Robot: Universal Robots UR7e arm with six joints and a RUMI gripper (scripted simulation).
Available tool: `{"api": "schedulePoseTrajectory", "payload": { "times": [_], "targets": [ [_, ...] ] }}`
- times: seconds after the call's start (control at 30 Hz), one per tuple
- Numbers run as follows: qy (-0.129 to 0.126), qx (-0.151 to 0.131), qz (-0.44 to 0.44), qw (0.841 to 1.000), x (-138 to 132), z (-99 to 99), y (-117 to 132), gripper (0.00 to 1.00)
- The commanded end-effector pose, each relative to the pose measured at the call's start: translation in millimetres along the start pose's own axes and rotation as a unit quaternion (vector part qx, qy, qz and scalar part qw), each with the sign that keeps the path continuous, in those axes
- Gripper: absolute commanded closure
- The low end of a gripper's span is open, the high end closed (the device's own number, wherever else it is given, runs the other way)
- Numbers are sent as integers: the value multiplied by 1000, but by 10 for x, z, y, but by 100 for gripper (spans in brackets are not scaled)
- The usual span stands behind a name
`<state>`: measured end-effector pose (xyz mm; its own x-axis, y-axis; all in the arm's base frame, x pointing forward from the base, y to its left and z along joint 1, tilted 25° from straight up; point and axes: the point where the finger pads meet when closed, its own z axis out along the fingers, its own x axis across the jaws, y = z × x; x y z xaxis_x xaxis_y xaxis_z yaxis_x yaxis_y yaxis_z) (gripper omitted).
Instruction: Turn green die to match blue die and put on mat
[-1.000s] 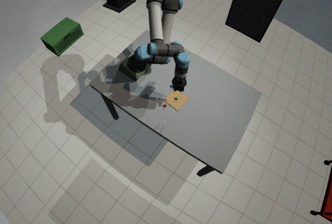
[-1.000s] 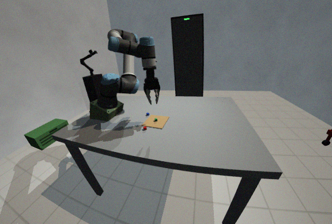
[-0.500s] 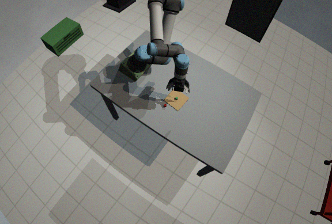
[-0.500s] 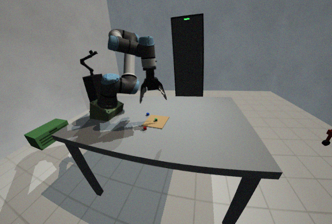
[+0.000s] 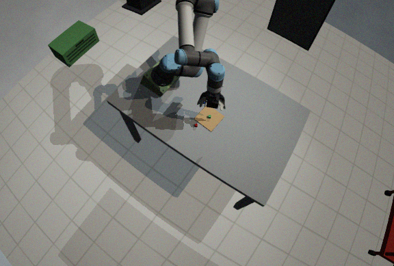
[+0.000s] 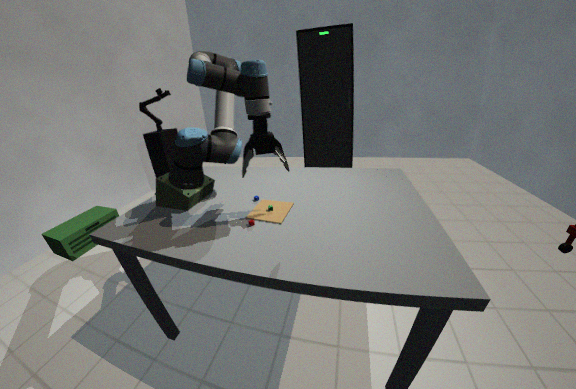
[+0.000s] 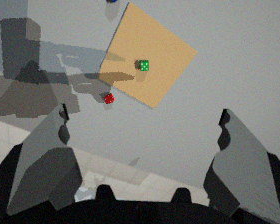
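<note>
The green die [image 5: 209, 116] [image 6: 270, 208] [image 7: 144, 65] sits on the tan mat [image 5: 213, 125] [image 6: 281, 216] [image 7: 163, 42], well inside its edges. Its face towards the wrist camera seems to show five white pips. The blue die [image 6: 256, 198] [image 7: 112, 1] is on the table just off the mat's edge, mostly cut off in the wrist view; its top number cannot be read. The red die [image 5: 195, 125] [image 6: 251, 223] [image 7: 109, 98] is on the table beside another mat edge. My gripper [image 5: 211, 107] [image 6: 266, 173] [image 7: 143, 107] is wide open and empty, high above the table near the mat.
The grey table [image 5: 253, 124] [image 6: 350, 237] carries the arm's green base [image 5: 148, 85] [image 6: 170, 197] at one side. Arm shadows fall across part of the mat and the table beside the red die. A green box [image 5: 76, 40] [image 6: 80, 232] stands off the table.
</note>
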<state>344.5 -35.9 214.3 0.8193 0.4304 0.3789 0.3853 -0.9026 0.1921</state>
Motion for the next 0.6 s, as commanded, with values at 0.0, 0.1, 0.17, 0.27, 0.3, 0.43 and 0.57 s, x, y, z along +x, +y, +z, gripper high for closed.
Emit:
{"api": "schedulePoseTrajectory", "payload": {
  "times": [0.0, 0.1, 0.17, 0.27, 0.3, 0.43, 0.57],
  "targets": [
    [0, 0, 0, 1000, 1, -136, 2, 0],
    [0, 0, 0, 1000, 1, -171, 2, 0],
    [0, 0, 0, 1000, 1, -241, 2, 0],
    [0, 0, 0, 1000, 0, -342, 2, 0],
    [0, 0, 0, 1000, 0, -371, 2, 0],
    [0, 0, 0, 1000, 0, -458, 2, 0],
    [0, 0, 0, 1000, 0, -490, 2, 0]
  ]
}}
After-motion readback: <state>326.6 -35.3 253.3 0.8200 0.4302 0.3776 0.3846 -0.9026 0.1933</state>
